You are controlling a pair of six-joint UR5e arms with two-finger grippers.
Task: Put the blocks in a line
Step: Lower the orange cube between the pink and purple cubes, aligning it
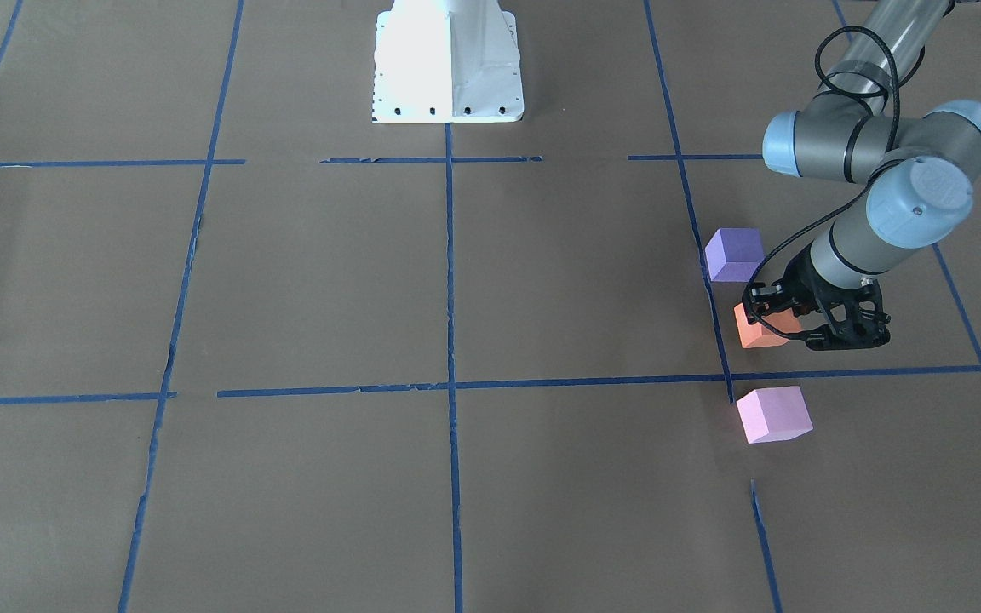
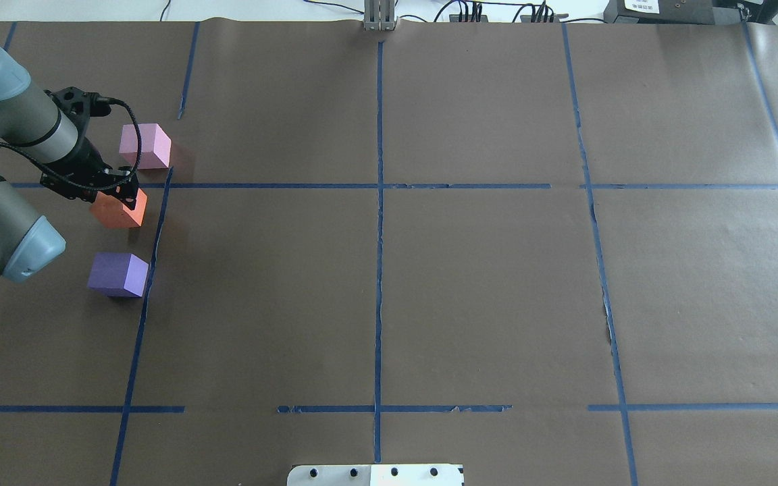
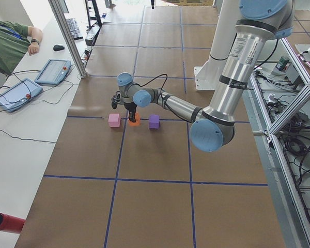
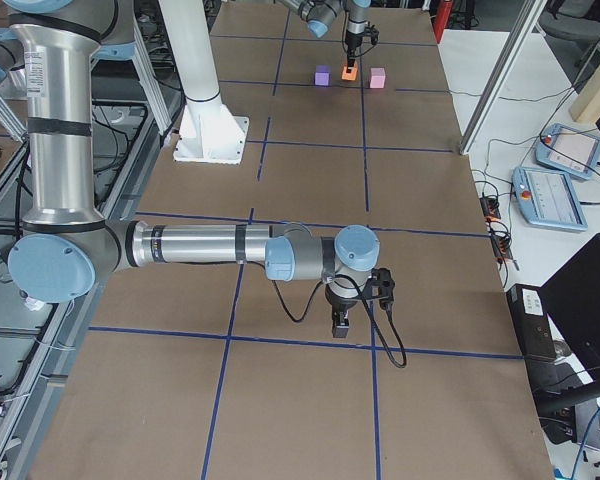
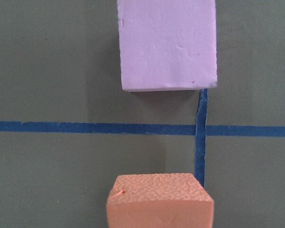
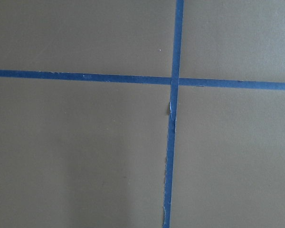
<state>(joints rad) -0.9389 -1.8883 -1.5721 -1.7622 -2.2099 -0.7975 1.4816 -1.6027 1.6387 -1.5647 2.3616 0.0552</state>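
Three foam cubes stand in a rough row beside a blue tape line at the table's left end. The orange block (image 1: pixel 754 334) (image 2: pixel 117 212) is in the middle. The violet-purple block (image 1: pixel 735 254) (image 2: pixel 117 273) lies nearer the robot and the pale pink block (image 1: pixel 773 415) (image 2: pixel 144 145) farther out. My left gripper (image 1: pixel 784 322) (image 2: pixel 115 194) is down over the orange block, apparently shut on it, with the block on or just above the paper. In the left wrist view the orange block (image 5: pixel 160 202) is at the bottom and the pink block (image 5: pixel 167 45) at the top. My right gripper (image 4: pixel 340 322) points down at bare paper; I cannot tell its state.
Brown paper with a blue tape grid (image 2: pixel 379 185) covers the table. The white robot base (image 1: pixel 448 60) stands at the middle of the robot's side. A side table with tablets (image 3: pixel 54 70) and an operator's arm lies beyond the far edge.
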